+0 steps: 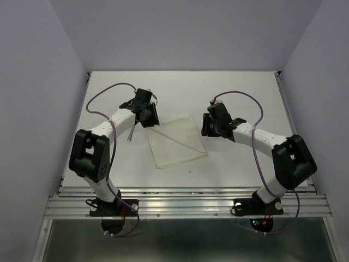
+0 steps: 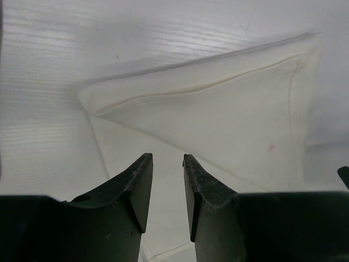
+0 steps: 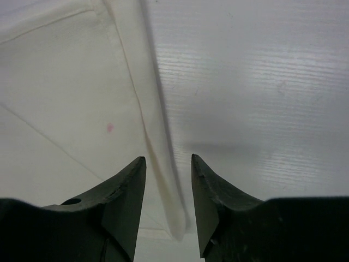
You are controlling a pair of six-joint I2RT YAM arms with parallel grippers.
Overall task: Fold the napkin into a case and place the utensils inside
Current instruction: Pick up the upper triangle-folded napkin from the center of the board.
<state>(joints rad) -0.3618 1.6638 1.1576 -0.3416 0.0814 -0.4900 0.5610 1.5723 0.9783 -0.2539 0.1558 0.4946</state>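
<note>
The white napkin [image 1: 175,141] lies flat in the middle of the table with a triangular flap folded over it. It fills the left wrist view [image 2: 218,114] and shows in the right wrist view [image 3: 71,109]. My left gripper [image 1: 148,115] hovers over its far left corner, open and empty [image 2: 168,158]. My right gripper [image 1: 210,126] is open and empty just above the napkin's right edge [image 3: 168,159]. A slim silver utensil [image 1: 131,133] lies on the table left of the napkin, partly under the left arm.
The table's side rails run along the left and right [image 1: 283,103]. A metal rail [image 1: 185,204] lies at the near edge by the arm bases. Purple cables loop above both arms.
</note>
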